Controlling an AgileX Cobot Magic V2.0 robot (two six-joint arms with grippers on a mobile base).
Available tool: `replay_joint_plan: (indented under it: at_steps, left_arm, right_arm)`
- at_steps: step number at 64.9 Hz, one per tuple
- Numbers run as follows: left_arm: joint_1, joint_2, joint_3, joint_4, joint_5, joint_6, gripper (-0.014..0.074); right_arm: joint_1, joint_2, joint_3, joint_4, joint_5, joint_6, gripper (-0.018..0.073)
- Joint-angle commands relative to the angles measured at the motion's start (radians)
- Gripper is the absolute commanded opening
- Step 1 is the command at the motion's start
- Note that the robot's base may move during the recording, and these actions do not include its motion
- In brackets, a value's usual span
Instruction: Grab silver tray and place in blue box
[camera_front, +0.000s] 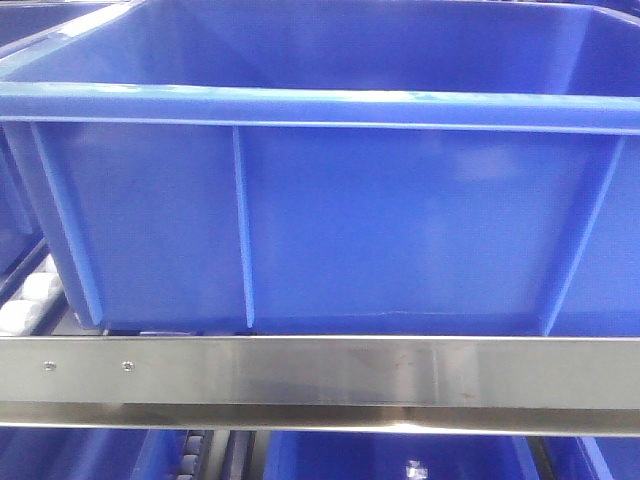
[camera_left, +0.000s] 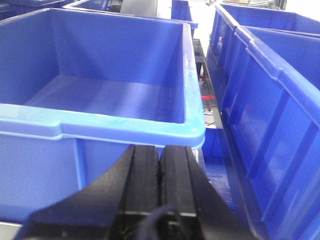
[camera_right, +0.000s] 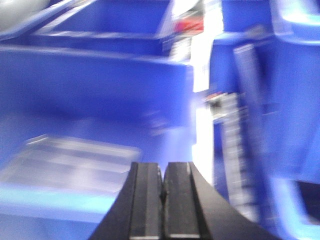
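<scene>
The large blue plastic box (camera_front: 330, 200) filled nearly the whole front view, its ribbed wall sitting on a shelf behind a long brushed stainless-steel rail (camera_front: 320, 380), which presumably served to keep boxes from sliding off the rack. More blue plastic bins (camera_left: 270, 85) stood just beside it to the right and others behind it, packed in rows as on a storage rack. From the left wrist view the box's interior showed only bare blue floor and walls, with no tray visible inside it as far as that view reached. The silver tray (camera_right: 70, 160) appeared only in the right wrist view, as a pale, flat, shiny rectangle lying low inside a blue bin; heavy blur made its edges and exact resting place hard to settle, and I could not tell whether that bin was the same box. The left gripper (camera_left: 160, 165) hung just outside the box's light-blue rim, its two black jaws pressed flat together with nothing between them, likely parked clear of the opening. The right gripper (camera_right: 162, 180) likewise had its jaws closed against each other and held nothing, and it pointed roughly level, above the tray and slightly to its right, a stance that would suit an approach to it.
</scene>
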Motion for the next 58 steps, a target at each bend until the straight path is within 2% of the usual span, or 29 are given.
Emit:
replay_joint_plan:
  at_steps: [1, 7, 21, 58]
  left_arm:
    - [0.001, -0.013, -0.003, -0.006, -0.081, 0.002, -0.0104]
    - [0.001, -0.013, -0.003, -0.006, -0.081, 0.002, -0.0104]
    - [0.001, -0.013, -0.003, -0.006, -0.081, 0.002, -0.0104]
    - [0.001, -0.013, -0.003, -0.006, -0.081, 0.002, -0.0104]
  right_arm:
    - [-0.088, -0.003, 0.05, 0.102, -0.178, -0.109, 0.0049]
    - [-0.157, -0.041, 0.164, 0.171, -0.256, -0.148, 0.0049]
    - [-0.206, -0.175, 0.423, 0.175, -0.414, -0.148, 0.0049]
    - [-0.206, -0.173, 0.422, 0.175, -0.391, -0.148, 0.0049]
